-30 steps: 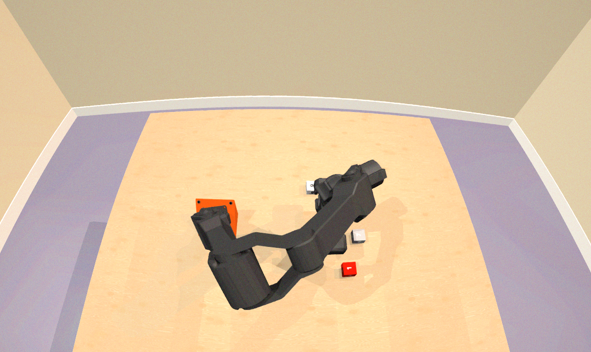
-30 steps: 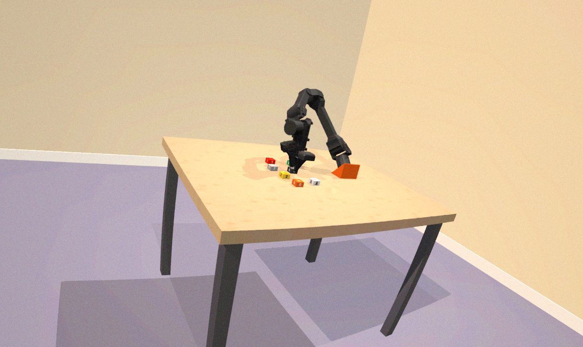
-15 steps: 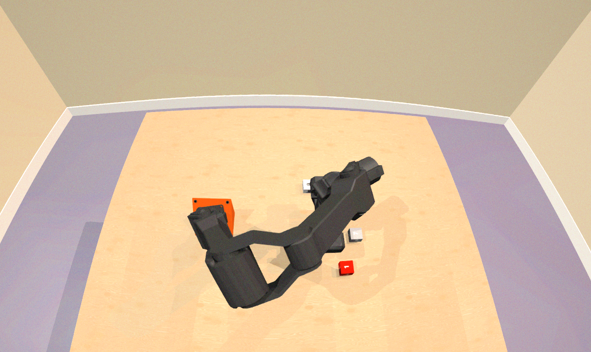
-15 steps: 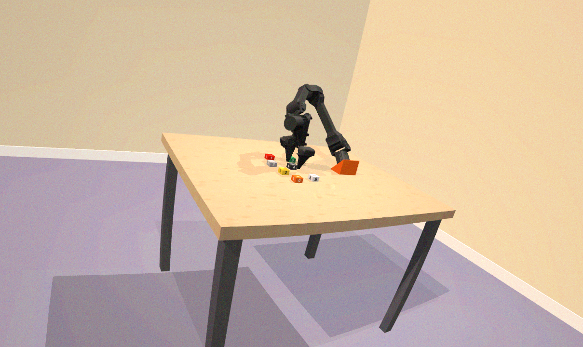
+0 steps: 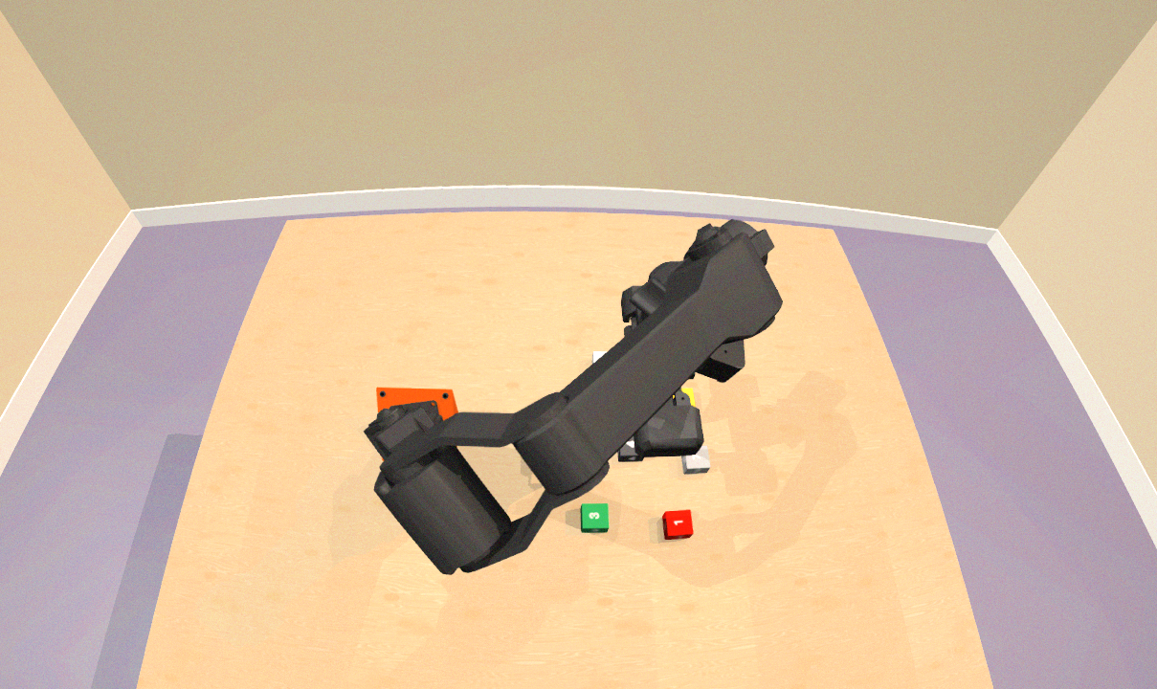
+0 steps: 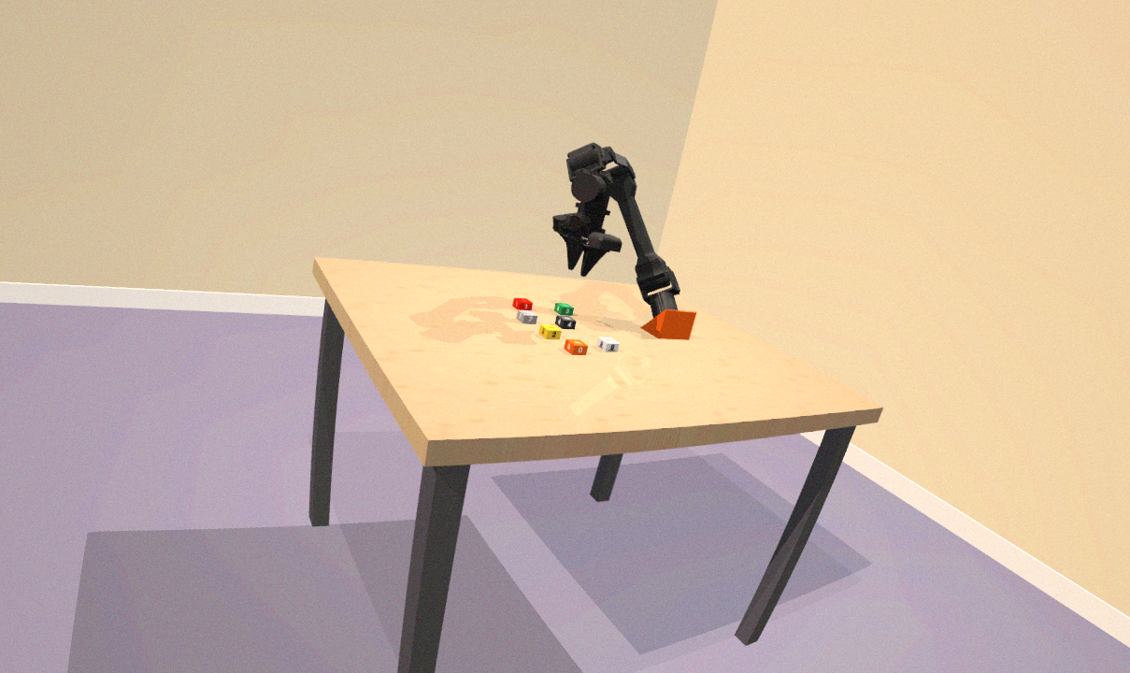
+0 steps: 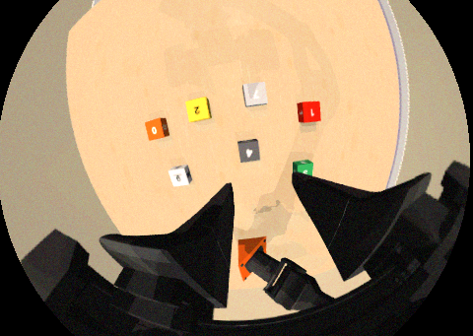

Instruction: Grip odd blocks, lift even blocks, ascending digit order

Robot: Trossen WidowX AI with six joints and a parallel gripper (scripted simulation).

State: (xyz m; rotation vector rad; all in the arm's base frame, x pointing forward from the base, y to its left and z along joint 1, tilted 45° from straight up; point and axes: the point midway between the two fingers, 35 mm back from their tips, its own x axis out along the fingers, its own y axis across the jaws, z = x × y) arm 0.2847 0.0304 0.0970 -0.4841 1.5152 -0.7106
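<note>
From the top, the arm point(image 5: 667, 343) point(image 6: 639, 238) point(image 7: 296, 287) hides the end effector and much of the group. On the counter point(image 5: 479, 300) point(image 6: 484, 393) point(image 7: 123, 70), the green 3 point(image 5: 594, 517) point(image 6: 564, 308) point(image 7: 303, 168) has the red 1 point(image 5: 677, 523) point(image 6: 522, 304) point(image 7: 308, 111) at 3 o'clock. Judging finger alignment from here alone could cause a missed grip.

In the exterior view, the end effector point(image 6: 578, 272) point(image 7: 263, 182) hangs above the counter, released, fingers apart. All seven blocks rest below it. Descending at this spread could clip a block, should the fingers prove too narrow.

In the wrist view, around the dark 4 point(image 5: 629, 451) point(image 6: 565, 322) point(image 7: 248, 151), the grey 7 point(image 5: 696, 462) point(image 6: 526, 317) point(image 7: 254, 94) sits at 12 o'clock, the yellow 2 point(image 5: 689, 395) point(image 6: 550, 332) point(image 7: 198, 109) at 10, the orange 0 point(image 6: 576, 347) point(image 7: 157, 129) between 9 and 10, and the white block point(image 5: 598, 357) point(image 6: 607, 344) point(image 7: 179, 176) at 8. I cannot tell whether white reads 6 or 9; misreading it could break the order against the 7. One finger overlaps green in this view, so a low sideways pass might nudge it.
</note>
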